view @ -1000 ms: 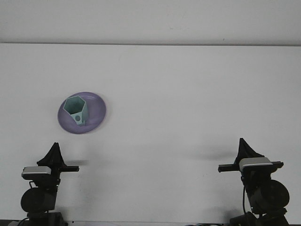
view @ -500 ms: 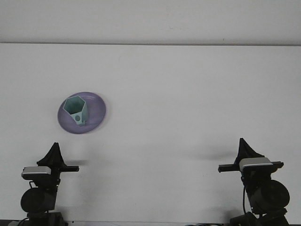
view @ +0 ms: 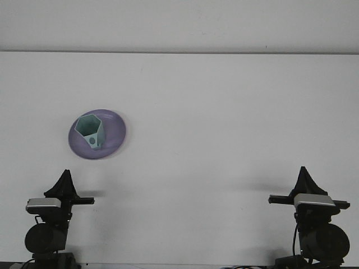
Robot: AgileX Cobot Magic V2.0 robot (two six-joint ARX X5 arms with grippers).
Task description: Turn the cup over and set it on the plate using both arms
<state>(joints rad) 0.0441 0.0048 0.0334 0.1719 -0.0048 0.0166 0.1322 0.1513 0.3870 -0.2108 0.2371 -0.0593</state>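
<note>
Where white table (view: pixel 224 112) spreads: one cup (view: pixel 91 131), one plate (view: pixel 115 134), two pincers.

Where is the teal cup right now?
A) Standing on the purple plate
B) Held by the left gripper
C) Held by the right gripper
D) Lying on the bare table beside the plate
A: the teal cup stands on the purple plate, mouth up, with both grippers well clear of it.
</note>
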